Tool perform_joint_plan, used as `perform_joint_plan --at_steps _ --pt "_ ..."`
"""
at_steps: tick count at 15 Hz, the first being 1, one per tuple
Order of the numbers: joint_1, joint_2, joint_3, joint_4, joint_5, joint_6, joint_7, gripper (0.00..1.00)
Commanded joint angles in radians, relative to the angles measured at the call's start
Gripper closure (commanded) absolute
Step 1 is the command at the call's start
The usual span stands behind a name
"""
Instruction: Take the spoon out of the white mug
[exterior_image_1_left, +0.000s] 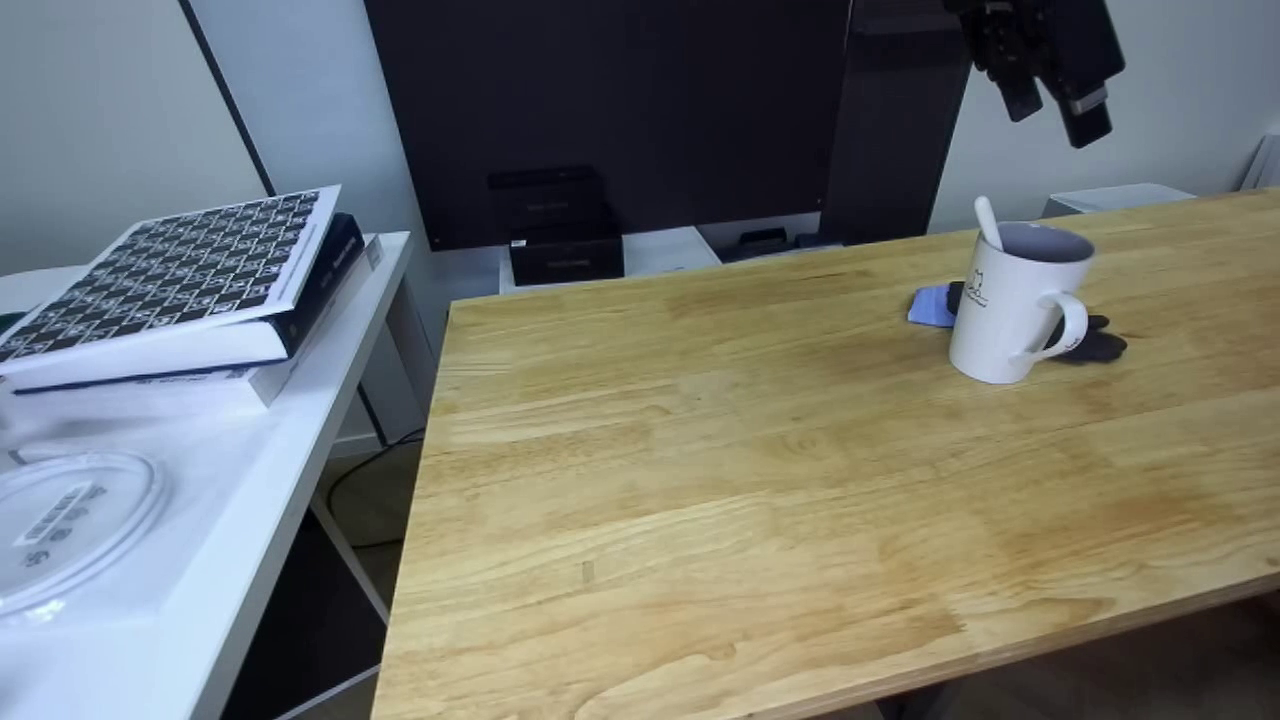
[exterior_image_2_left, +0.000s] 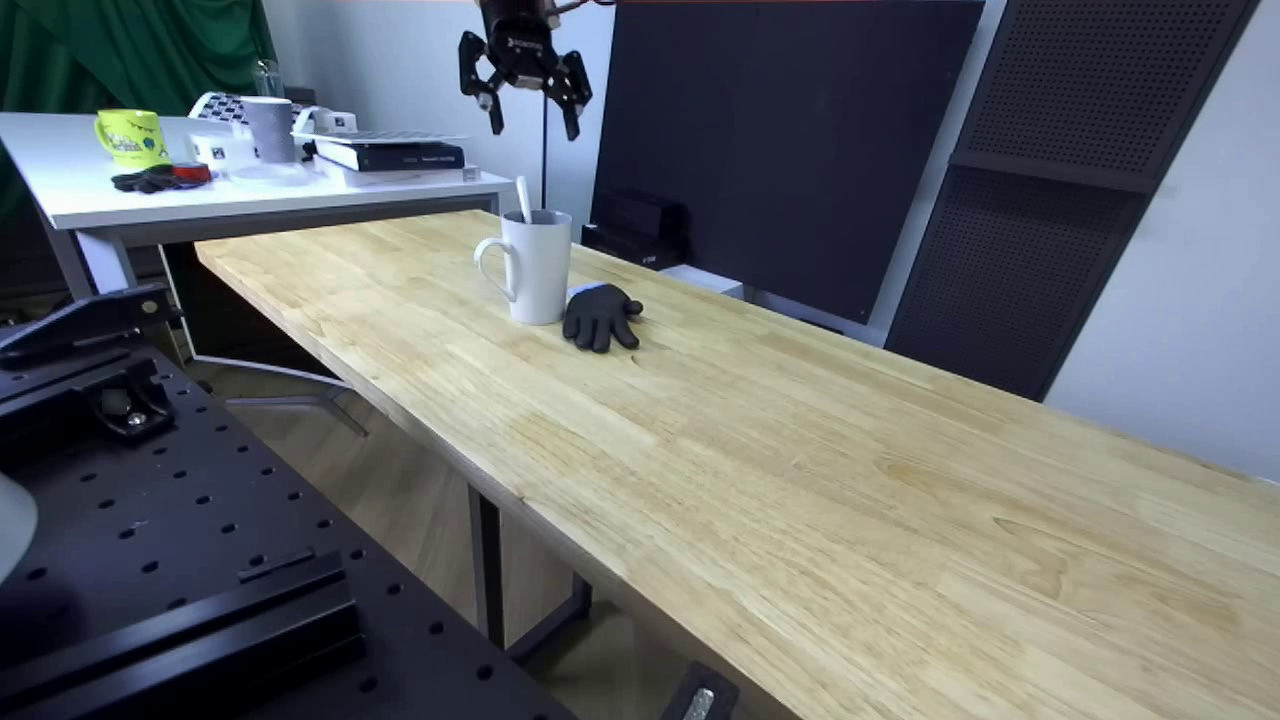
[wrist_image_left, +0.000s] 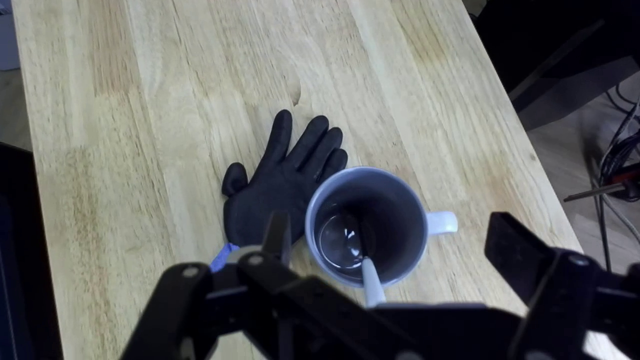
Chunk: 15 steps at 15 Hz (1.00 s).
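Observation:
The white mug (exterior_image_1_left: 1010, 320) stands upright on the wooden table in both exterior views (exterior_image_2_left: 541, 272). In the wrist view its bluish-grey inside (wrist_image_left: 400, 235) and handle show. The spoon (exterior_image_1_left: 988, 222) leans in the mug with its white handle end above the rim, also in an exterior view (exterior_image_2_left: 524, 200) and the wrist view (wrist_image_left: 371, 281). The spoon's lower end is dark and hard to see inside the mug. My gripper (exterior_image_1_left: 1056, 118) (exterior_image_2_left: 534, 125) is open and empty, above and apart from the mug and spoon. In the wrist view its fingers (wrist_image_left: 390, 232) are wide apart.
A black glove (exterior_image_2_left: 600, 318) with a blue cuff lies flat beside the mug, close to it (wrist_image_left: 270, 205). A white side table (exterior_image_1_left: 340, 330) carries stacked books (exterior_image_1_left: 180, 280) and a yellow mug (exterior_image_2_left: 133, 138). A dark panel (exterior_image_2_left: 780, 150) stands behind the wooden table (exterior_image_1_left: 750, 480).

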Motion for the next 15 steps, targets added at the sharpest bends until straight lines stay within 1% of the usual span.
perform_joint_plan --at_steps 1,8,15 --pt "0.02 0.041 -0.008 0.044 -0.01 0.01 0.078 0.0" --pt "0.038 0.031 -0.025 -0.016 -0.024 0.073 0.202 0.0" --pt "0.047 0.021 -0.047 -0.08 -0.074 0.145 0.288 0.0"
